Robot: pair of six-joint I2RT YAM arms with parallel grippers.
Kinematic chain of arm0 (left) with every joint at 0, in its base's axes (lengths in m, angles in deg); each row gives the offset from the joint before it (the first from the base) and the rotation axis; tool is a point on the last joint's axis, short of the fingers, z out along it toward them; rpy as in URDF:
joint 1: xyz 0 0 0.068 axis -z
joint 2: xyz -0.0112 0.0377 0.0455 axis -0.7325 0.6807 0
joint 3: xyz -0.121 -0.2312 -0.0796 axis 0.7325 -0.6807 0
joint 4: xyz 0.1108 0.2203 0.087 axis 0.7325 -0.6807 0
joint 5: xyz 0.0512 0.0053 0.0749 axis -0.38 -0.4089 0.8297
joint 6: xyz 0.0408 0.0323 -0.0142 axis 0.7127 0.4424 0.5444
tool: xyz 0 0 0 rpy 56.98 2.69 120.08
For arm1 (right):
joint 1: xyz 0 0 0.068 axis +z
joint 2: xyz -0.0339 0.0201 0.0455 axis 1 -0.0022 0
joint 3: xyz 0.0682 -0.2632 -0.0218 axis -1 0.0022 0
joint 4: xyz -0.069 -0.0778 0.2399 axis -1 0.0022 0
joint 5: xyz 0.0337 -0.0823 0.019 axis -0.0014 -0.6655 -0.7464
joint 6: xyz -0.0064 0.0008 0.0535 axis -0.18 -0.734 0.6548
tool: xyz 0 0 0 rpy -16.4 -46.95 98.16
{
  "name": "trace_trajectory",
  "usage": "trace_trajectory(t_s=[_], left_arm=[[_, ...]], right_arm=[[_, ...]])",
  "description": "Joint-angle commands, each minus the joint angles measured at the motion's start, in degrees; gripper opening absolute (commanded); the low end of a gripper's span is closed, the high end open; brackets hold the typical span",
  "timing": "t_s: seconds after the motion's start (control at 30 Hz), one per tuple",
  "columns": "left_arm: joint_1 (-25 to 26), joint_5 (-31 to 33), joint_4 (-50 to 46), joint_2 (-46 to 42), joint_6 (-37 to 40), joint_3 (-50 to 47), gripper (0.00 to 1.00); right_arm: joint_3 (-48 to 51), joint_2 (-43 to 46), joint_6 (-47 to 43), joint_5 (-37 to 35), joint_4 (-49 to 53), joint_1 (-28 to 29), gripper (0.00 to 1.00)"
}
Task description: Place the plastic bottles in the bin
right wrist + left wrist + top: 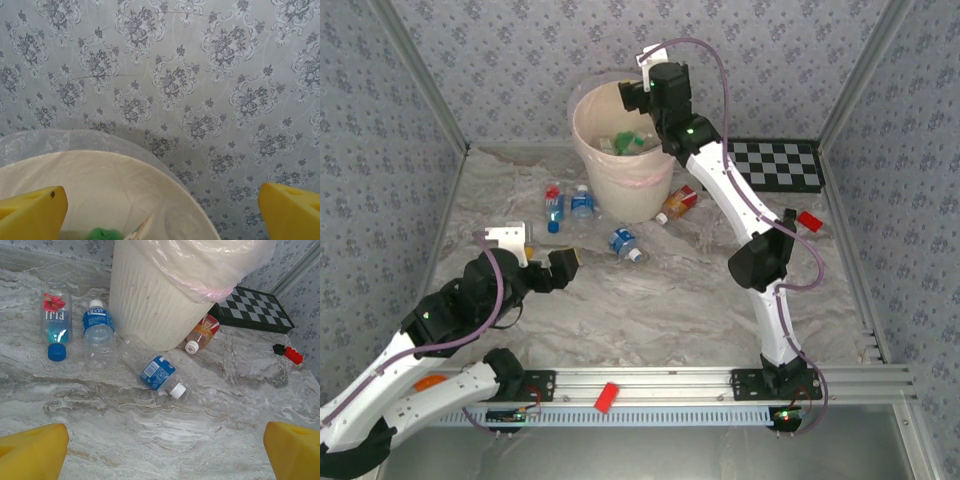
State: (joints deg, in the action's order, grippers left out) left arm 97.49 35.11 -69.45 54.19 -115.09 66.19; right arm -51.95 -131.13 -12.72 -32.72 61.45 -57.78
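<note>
Patterned grey wallpaper is surrounding your marbled grey-white worktop (670, 310), where the large round peach-cream plastic bin (620, 190) is standing at the back, a clear liner folding over its rim. Four small plastic bottles are lying by its base: one blue-capped Fiji bottle (55, 322), two clear blue-labelled bottles (98, 330) (157, 374) and one orange-red bottle (202, 334). One green bottle (632, 141) is lying inside. Your left gripper (162, 452) is hovering over the worktop and your right gripper (160, 210) over the bin, both gaping wide and holding nothing.

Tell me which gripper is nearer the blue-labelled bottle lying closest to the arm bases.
Left. The left gripper hangs open a little left of the blue-labelled bottle; the right gripper is up over the bin, farther back.
</note>
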Motion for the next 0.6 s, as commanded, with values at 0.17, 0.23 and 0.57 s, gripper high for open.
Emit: trace_trajectory(t_s=[0.17, 0.23, 0.57], left_arm=[[0.4, 0.7, -0.1, -0.4, -0.6, 0.8, 1.00], [0.4, 0.7, -0.1, -0.5, -0.7, 0.6, 1.00], [0.4, 1.2, -0.1, 0.0, -0.4, 0.0, 1.00]], right_arm=[[1.2, 2.5, -1.7, -2.3, -0.8, 0.8, 0.99], [1.5, 2.9, -1.7, -2.3, -0.5, 0.9, 0.99], [6.7, 8.6, 1.8, -3.5, 1.7, 1.5, 0.99]])
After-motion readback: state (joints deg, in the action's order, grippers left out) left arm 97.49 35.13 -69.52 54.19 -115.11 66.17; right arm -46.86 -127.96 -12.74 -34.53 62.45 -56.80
